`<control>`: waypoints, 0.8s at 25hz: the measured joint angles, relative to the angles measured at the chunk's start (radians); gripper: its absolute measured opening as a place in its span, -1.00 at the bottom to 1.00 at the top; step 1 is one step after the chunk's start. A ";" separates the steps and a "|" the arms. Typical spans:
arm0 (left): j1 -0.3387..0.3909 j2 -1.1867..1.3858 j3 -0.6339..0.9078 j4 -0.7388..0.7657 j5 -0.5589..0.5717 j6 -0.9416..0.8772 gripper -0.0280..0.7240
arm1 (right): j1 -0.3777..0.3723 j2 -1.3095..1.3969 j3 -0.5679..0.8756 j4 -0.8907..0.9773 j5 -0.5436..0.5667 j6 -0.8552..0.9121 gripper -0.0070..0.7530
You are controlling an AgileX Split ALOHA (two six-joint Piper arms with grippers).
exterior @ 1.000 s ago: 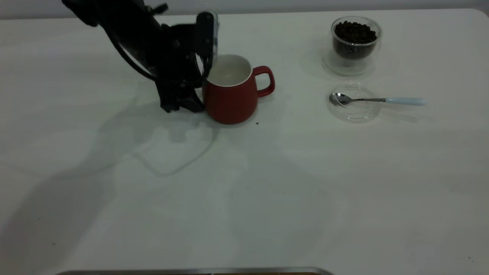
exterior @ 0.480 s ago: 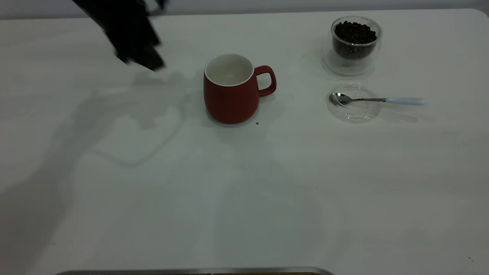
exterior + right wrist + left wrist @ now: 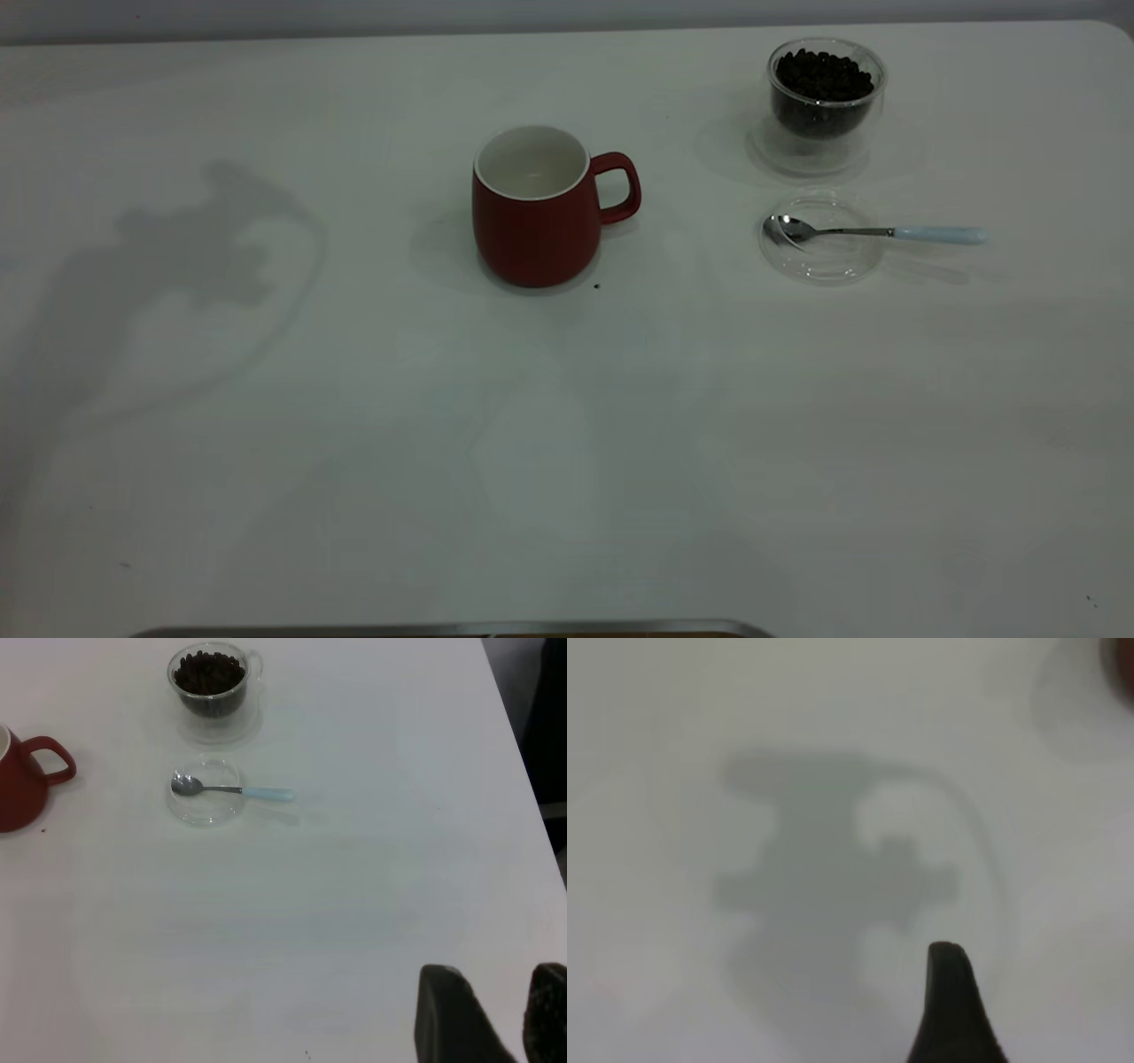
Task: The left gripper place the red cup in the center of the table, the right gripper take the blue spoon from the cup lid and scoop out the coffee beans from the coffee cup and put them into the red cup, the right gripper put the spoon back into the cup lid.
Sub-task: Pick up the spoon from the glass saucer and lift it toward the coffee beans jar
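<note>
Mug of dark red ceramic (image 3: 536,221) stands mid-table, placed. Steel spoon with pale blue handle (image 3: 873,233) lies on clear glass lid (image 3: 824,261) at three o'clock. Right gripper (image 3: 496,1014), empty and slightly parted, must fetch it.

Dark speck (image 3: 596,286) on tabletop; metal strip (image 3: 452,629) along near edge.

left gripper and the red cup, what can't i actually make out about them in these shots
- Left gripper: the left wrist view shows one dark fingertip, the rest cut off by the frame edge, so open or shut is unclear. The exterior view shows only its shadow on the table.
- Red cup: the near wall hides its inner bottom in the exterior view. The right wrist view's edge cuts it off. In the left wrist view it is a blurred sliver at a corner.
</note>
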 joint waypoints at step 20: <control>0.000 -0.934 0.427 0.024 0.297 -0.416 0.57 | 0.000 0.000 0.000 0.000 0.000 0.000 -0.35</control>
